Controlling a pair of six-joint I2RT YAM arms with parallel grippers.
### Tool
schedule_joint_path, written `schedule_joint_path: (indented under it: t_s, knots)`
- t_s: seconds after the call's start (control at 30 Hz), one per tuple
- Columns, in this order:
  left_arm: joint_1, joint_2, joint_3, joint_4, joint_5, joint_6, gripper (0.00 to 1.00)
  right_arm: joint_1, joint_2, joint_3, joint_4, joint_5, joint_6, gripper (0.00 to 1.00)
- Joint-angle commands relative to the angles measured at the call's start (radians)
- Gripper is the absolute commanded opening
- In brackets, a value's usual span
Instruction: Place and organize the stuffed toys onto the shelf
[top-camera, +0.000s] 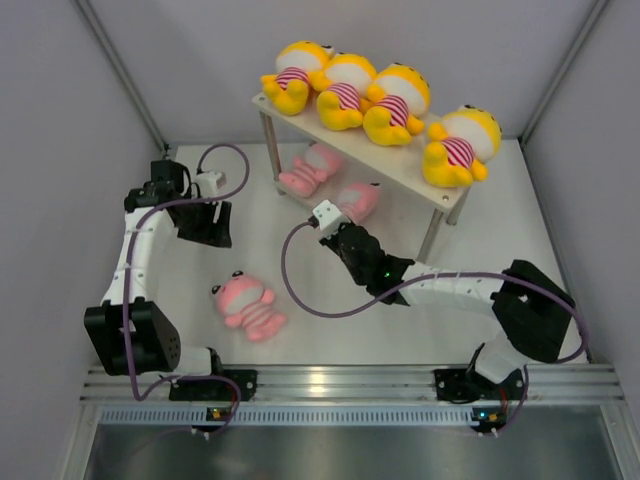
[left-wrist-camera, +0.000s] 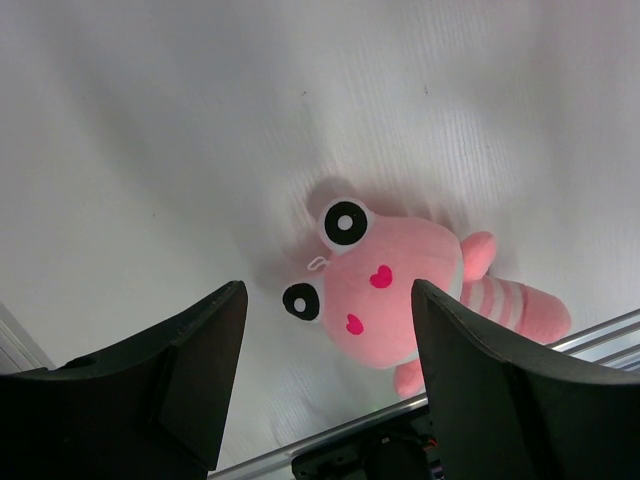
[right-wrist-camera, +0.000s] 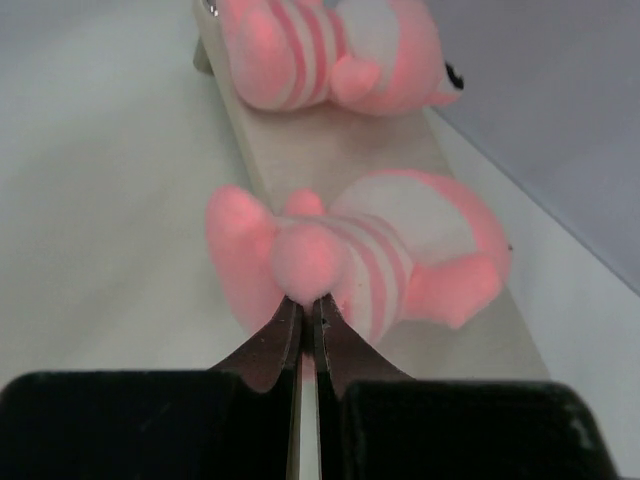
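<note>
From above, four yellow round-headed plush toys lie on top of the white two-tier shelf, and one pink striped plush toy lies on the table. The left gripper hangs over that toy, fingers apart. The right gripper, fingers pressed together, touches another pink plush toy on the lower board.

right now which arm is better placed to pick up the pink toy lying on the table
Left. The left claw is open, with the pink toy framed between its fingers in its wrist view. The right claw is shut on another pink toy at the shelf.
</note>
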Motion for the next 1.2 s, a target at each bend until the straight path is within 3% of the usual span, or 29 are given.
schedule_joint_path:
  t_s: [0.0,0.3,0.57,0.7,0.83,0.87,1.03,1.17]
  knots:
    - [-0.001,-0.033,-0.01,0.028,0.01,0.023,0.73,-0.039,0.012,-0.015,0.14,0.036,0.079,0.0]
    - [0.0,-0.03,-0.01,0.028,0.015,0.029,0.73,-0.16,0.087,-0.017,0.113,-0.174,0.271,0.0]
    - [0.0,-0.033,-0.044,0.025,0.016,0.053,0.73,-0.185,0.087,-0.014,0.085,-0.229,0.265,0.01]
    - [-0.003,-0.043,-0.124,0.011,0.004,0.102,0.76,-0.179,0.041,-0.015,0.053,-0.252,0.255,0.21]
    - [-0.047,-0.103,-0.204,-0.064,-0.03,0.208,0.89,-0.174,-0.002,-0.012,0.021,-0.237,0.238,0.36]
    - [-0.067,-0.114,-0.216,-0.077,-0.031,0.223,0.97,-0.173,-0.017,-0.011,0.009,-0.237,0.233,0.41]
    - [-0.216,-0.105,-0.285,-0.052,-0.071,0.234,0.99,-0.173,-0.051,0.008,-0.036,-0.272,0.201,0.45]
    - [-0.22,-0.054,-0.332,0.009,-0.11,0.242,0.98,-0.171,-0.082,0.029,-0.082,-0.305,0.175,0.52]
